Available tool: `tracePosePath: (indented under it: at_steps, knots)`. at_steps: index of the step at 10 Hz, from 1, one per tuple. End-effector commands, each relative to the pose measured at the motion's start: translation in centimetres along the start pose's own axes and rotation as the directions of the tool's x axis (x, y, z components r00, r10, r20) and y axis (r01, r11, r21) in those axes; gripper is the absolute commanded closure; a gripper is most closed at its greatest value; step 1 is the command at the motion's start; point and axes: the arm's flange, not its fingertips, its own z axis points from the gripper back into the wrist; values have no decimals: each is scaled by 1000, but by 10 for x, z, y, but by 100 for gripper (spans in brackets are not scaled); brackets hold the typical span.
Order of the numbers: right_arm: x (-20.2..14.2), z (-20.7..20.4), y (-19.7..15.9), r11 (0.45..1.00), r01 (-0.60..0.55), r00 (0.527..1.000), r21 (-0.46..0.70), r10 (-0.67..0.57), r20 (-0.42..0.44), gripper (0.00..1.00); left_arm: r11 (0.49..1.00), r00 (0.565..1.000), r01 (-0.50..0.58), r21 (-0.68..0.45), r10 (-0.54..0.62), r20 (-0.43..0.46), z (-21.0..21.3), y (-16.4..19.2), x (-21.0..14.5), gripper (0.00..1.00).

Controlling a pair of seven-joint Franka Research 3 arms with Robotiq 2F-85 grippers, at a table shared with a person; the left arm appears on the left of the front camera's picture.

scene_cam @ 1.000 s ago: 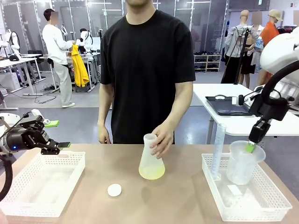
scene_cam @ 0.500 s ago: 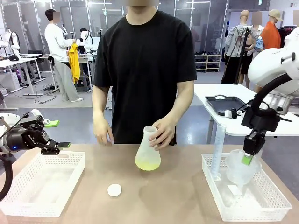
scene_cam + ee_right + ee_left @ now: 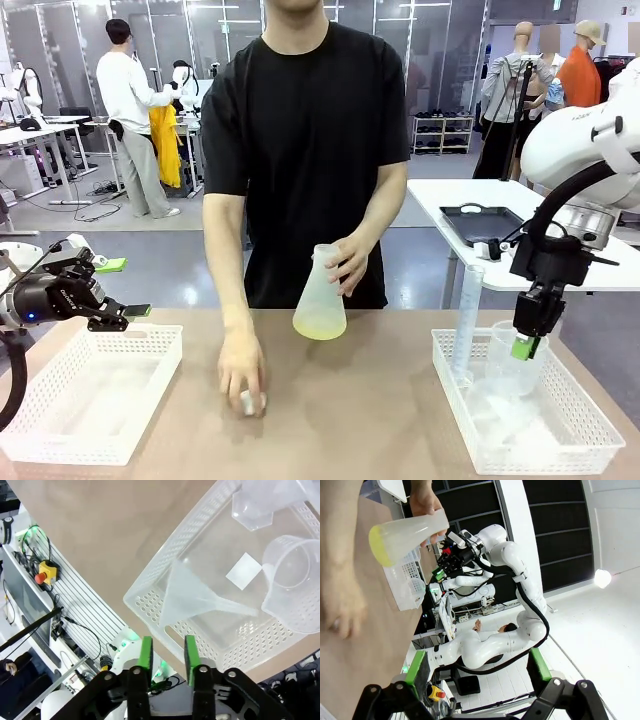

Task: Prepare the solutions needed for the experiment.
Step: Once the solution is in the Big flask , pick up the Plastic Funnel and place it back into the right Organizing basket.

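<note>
The left gripper [image 3: 125, 289] is hanging wide open and empty above the edge of a white basket [image 3: 150, 331]. Well to its right, a person's hand [image 3: 243, 375] is picking up a small white cap from the bench [image 3: 380, 430]. Their other hand [image 3: 350, 262] is holding a frosted flask [image 3: 320, 290] in the air, with the solutions [image 3: 320, 326] lying as a shallow yellow-green layer in its base. Farther right, the right gripper [image 3: 522, 348] is hovering just above a beaker [image 3: 500, 378] in another basket [image 3: 590, 442], its pads slightly parted and grasping nothing.

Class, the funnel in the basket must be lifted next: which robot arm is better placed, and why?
Right, likely. The right end effector hangs open above the basket holding the funnel; the left end effector is over the other basket, far off.
</note>
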Motion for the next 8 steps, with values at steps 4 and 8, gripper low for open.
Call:
tracePosePath:
  at_steps: [4,8]
  knots:
    - [0,0,0,1000,0,1000,0,0,0,49,1000,1000,5,-8,-5,8,-2,-3,0,0]
    - [0,0,0,1000,0,1000,0,0,0,49,1000,1000,5,-8,-5,8,-2,-3,0,0]
